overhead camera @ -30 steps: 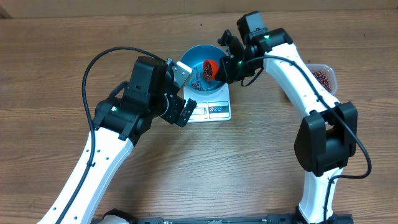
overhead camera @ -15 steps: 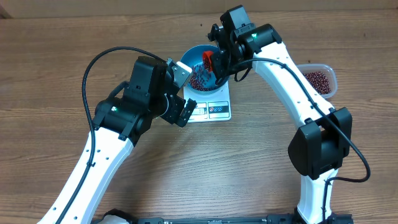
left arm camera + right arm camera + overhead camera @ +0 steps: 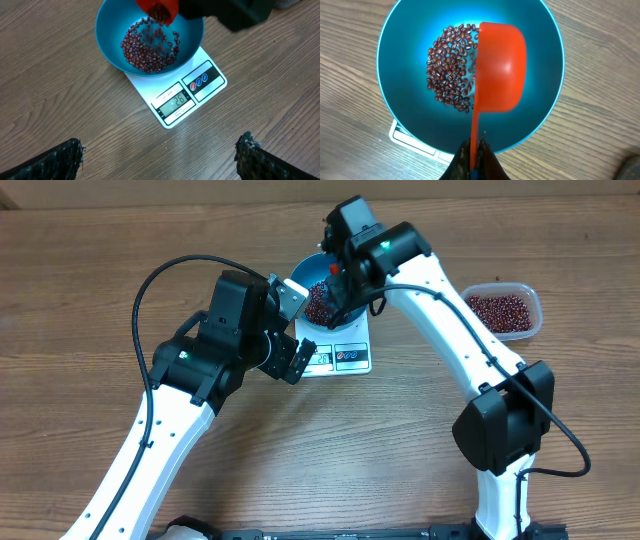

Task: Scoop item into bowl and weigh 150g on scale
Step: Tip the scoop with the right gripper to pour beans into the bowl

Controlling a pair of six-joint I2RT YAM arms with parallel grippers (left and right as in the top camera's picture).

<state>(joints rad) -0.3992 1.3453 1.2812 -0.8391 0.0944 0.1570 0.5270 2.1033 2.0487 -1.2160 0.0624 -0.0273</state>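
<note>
The blue bowl [image 3: 112,30] stands on the white scale [image 3: 172,102], whose display reads 26. A loose layer of red-brown beans [image 3: 447,65] covers the bowl's bottom. My right gripper [image 3: 475,155] is shut on the handle of a red scoop [image 3: 500,65]. The scoop is tipped on its side over the bowl [image 3: 400,60], and beans [image 3: 147,50] blur as they fall from the scoop [image 3: 159,7]. My left gripper [image 3: 160,155] hangs open over bare wood in front of the scale, holding nothing. From overhead, the right gripper [image 3: 340,285] hides much of the bowl [image 3: 308,268].
A clear rectangular container [image 3: 500,310] holding more beans sits at the right of the table. The left arm [image 3: 220,340] crowds the scale's left side [image 3: 350,358], and the right arm arches over from the right.
The right arm has stayed over the bowl and rolled the scoop over. Beans now fall into the bowl. The left arm has not moved.
</note>
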